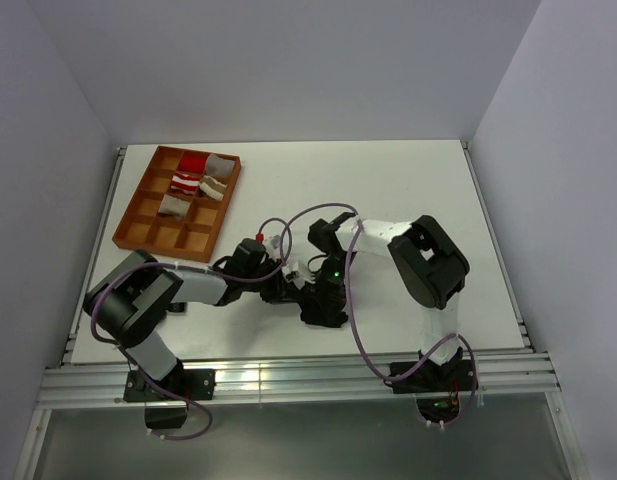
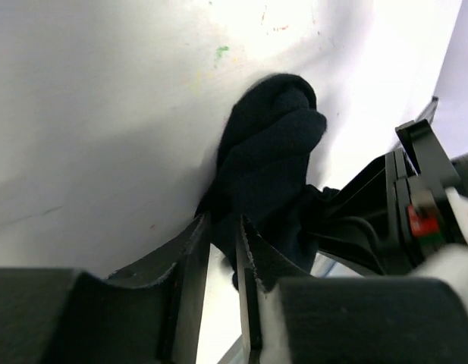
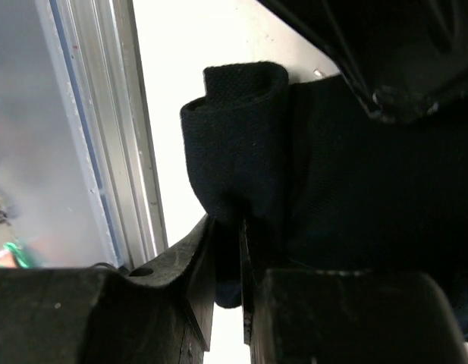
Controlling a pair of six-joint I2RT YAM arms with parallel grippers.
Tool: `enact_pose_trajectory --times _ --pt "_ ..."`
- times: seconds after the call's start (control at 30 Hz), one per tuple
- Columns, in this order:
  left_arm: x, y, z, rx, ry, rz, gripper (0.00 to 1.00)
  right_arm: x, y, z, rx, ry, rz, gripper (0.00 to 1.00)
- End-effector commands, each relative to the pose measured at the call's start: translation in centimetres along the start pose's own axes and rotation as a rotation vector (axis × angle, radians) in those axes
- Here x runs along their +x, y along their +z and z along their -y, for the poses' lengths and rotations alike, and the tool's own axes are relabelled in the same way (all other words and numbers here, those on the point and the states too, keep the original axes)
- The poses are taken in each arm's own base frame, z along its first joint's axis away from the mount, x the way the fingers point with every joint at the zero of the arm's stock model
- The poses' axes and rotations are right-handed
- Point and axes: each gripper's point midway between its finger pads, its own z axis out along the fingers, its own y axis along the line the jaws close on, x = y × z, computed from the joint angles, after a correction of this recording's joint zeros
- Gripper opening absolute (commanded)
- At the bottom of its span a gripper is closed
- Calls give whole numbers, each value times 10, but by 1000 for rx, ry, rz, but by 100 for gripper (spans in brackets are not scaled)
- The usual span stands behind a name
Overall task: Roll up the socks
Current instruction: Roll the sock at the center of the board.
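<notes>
1. Left fingers [image 2: 190, 265] fill the bottom of their own view, drawn almost together but opening at the lower edge of a dark sock [image 2: 268, 167]. A thin pale gap shows between the fingers.
2. Right fingers [image 3: 196, 265] are likewise nearly closed, clamped on a folded lip of the same sock, which curls over itself just above them.
3. That sock lies on the counter [image 1: 388, 180] near its front middle, between the two wrists. From above it is partly hidden by them.
4. It looks light, soft and limp, a thick knit that bunches instead of holding a shape, so it is likely to sag and unroll wherever it is not held.
5. The fabric should not be slippery or fragile, and a firm pinch seems safe.
6. The best hold is probably on the curled lip and the opposite edge, keeping the cloth taut between them while it turns.
7. Smooth and white with a few small marks, the counter gives little friction to help the roll.
8. A tray [image 1: 134, 200] with rolled socks [image 1: 200, 180] sits well apart at the far left. An aluminium rail [image 3: 105, 129] runs along the near edge, close to the work, and plain walls [image 1: 288, 60] enclose the other sides.
</notes>
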Motion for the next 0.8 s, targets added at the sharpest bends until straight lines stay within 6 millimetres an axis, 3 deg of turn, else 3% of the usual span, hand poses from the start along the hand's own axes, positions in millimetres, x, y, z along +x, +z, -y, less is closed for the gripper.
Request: enact_pose_trajectory --times 0.0,0.53,0.67,0.77 --pt "-11 -4 -7 -42 135 103 30 14 10 23 61 104 -80 14" --pt "-3 -48 1 102 227 306 38 6 8 41 19 230 -74 14" --pt "-6 -55 15 133 297 364 38 6 6 43 10 250 -72 14" --pt "-6 -61 37 177 384 399 41 8 6 45 3 262 -81 14"
